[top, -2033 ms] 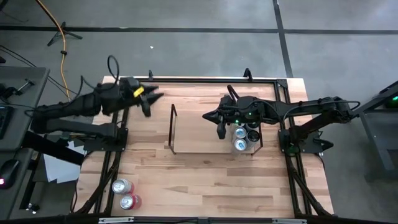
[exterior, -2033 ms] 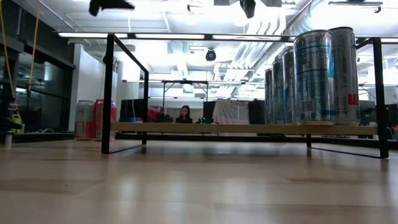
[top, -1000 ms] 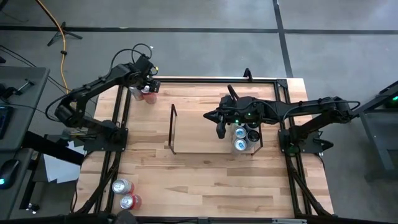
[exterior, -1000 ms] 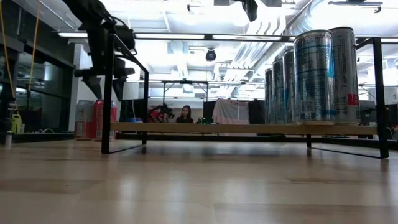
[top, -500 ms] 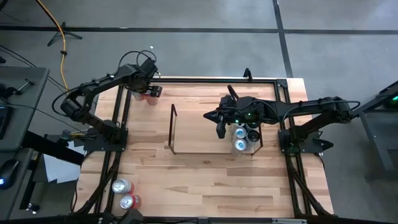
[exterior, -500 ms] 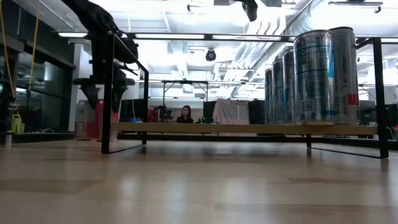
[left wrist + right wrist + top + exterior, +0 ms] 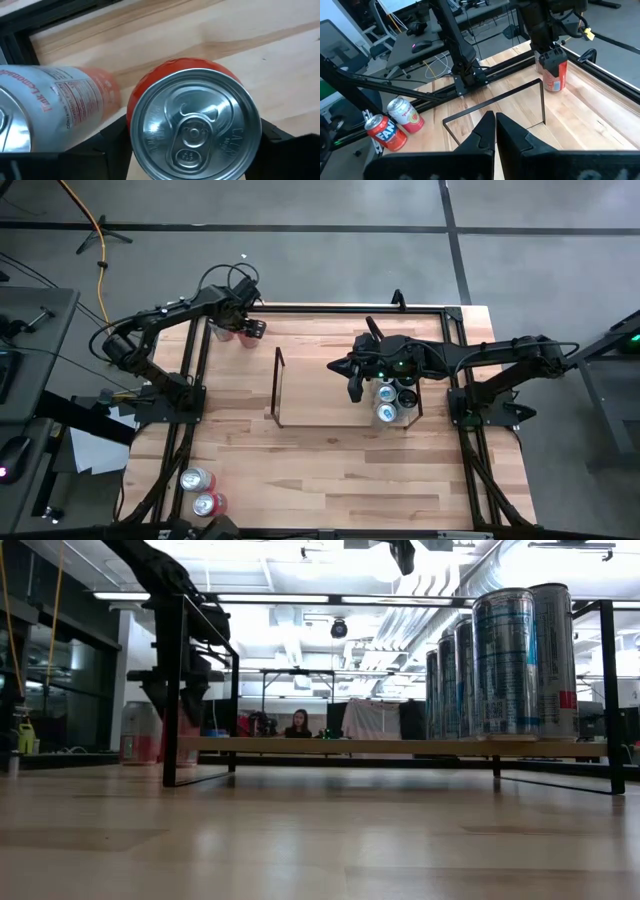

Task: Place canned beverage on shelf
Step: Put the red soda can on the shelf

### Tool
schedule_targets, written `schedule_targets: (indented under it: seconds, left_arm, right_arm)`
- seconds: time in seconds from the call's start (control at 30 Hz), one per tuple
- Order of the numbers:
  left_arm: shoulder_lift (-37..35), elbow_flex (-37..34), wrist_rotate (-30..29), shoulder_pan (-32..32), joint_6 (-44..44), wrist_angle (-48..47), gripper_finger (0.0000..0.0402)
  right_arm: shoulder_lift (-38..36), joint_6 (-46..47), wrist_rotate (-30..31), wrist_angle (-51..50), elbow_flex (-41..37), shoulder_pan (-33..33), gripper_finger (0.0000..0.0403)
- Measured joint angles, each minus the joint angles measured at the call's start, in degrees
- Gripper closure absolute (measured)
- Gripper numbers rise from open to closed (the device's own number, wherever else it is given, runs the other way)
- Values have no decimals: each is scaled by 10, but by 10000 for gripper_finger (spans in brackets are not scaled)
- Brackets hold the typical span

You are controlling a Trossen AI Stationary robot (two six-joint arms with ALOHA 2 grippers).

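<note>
Can (image 7: 195,125), red-sided, stands at the table's far-left corner, well left of the shelf (image 7: 277,390). The left gripper (image 7: 240,328) has dropped around it, jaws now clamped; pickup looks imminent. The right gripper (image 7: 354,392), clenched empty, waits over the shelf.

A pale wooden table (image 7: 330,470) carries everything. Between the left gripper's fingers (image 7: 115,145) an orange can (image 7: 195,120) stands upright on the boards at the far left corner, with a paler can (image 7: 55,105) just beside it, outside the fingers. The thin black shelf (image 7: 277,390) sits mid-table; a cluster of silver cans (image 7: 390,400) stands at its right end, just beside the right gripper's closed fingertips (image 7: 356,394). Two more red cans (image 7: 200,490) stand at the near left corner, well apart from both
</note>
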Motion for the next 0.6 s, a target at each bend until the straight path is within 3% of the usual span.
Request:
schedule_targets:
  seconds: [0.27,0.47,0.6]
  left_arm:
    - [-42,47,23,-8,44,-28,169]
    - [-106,157,36,-41,81,-36,169]
    - [-116,243,47,-102,98,-54,169]
  right_arm:
    - [0,-3,0,12,0,0,402]
    - [0,-13,17,38,0,0,402]
    - [0,-18,57,83,0,0,402]
